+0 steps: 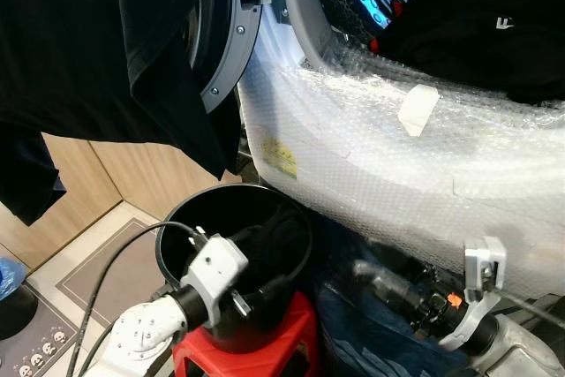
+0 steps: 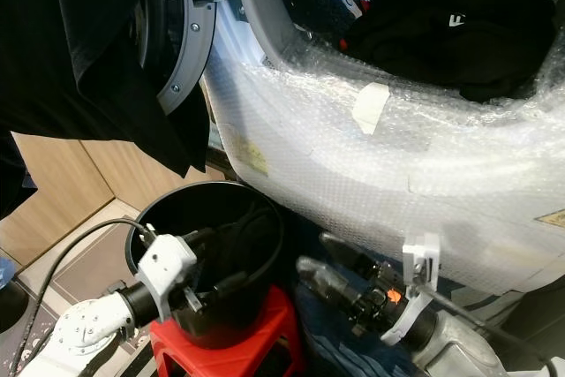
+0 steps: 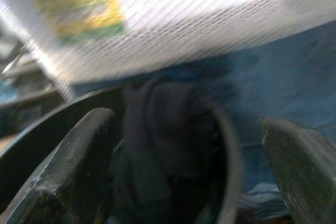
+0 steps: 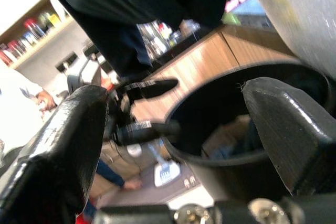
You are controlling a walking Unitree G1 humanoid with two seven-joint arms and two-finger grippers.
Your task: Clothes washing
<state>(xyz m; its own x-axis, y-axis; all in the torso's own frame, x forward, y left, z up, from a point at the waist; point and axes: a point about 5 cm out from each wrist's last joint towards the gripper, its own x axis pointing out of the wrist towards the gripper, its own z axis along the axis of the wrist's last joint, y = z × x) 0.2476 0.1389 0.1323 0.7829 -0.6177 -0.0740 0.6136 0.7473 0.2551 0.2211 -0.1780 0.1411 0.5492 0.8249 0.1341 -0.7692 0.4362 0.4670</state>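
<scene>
A black bucket [image 1: 174, 222] stands on a red stool [image 1: 296, 335] and holds dark clothes [image 1: 275, 225]. My left gripper [image 1: 258, 262] is open at the bucket's near rim, its fingers [image 3: 79, 156] spread over the dark clothes [image 3: 168, 129]. My right gripper [image 1: 375, 282] is low on the right, open and pointing toward the bucket [image 4: 220, 129], with nothing between its fingers. Behind stands the washing machine [image 1: 371, 165], wrapped in bubble wrap, with its door [image 1: 225, 50] swung open. A black garment [image 2: 459, 37] lies in the drum's mouth. Another black garment [image 1: 97, 41] hangs at the upper left.
Blue denim cloth [image 1: 353, 337] lies on the floor under the washer's front, below my right arm. A black cable [image 1: 106, 275] loops off my left wrist. Wooden cabinet fronts [image 1: 141, 174] stand on the left. A person's hand [image 4: 44, 98] is seen in the right wrist view.
</scene>
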